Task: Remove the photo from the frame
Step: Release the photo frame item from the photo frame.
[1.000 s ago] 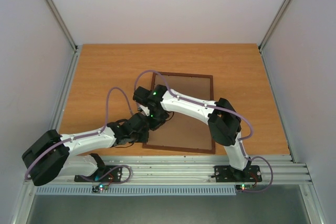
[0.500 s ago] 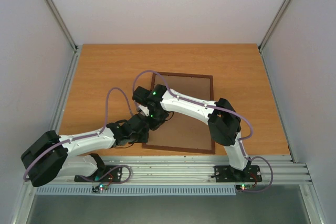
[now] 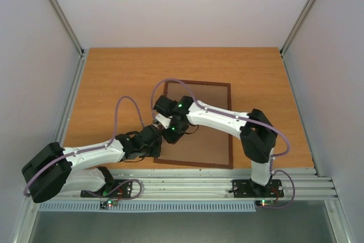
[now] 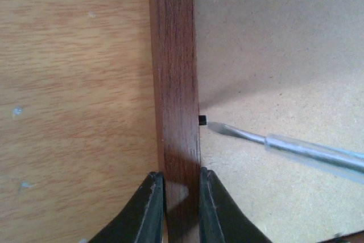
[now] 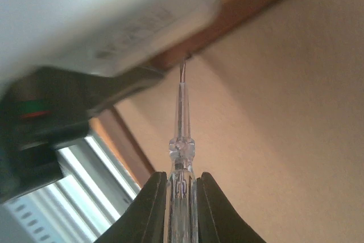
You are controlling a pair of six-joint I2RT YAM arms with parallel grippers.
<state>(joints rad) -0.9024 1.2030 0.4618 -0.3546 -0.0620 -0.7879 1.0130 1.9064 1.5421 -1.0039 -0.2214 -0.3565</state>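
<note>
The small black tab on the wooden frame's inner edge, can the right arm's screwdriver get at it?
Probably yes: the clear-handled flat screwdriver in the right pincer has its tip just beside the small black tab, with only bare brown hardboard between.

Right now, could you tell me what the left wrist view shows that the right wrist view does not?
Only the left wrist view: the left claw clamped astride the frame rail, and a small black tab seen clearly at the screwdriver tip. Only the right wrist view: the right claw shut on the screwdriver's clear handle, the left arm looming above, and metal rails beside the frame. Both: the screwdriver, the frame and its back.
</note>
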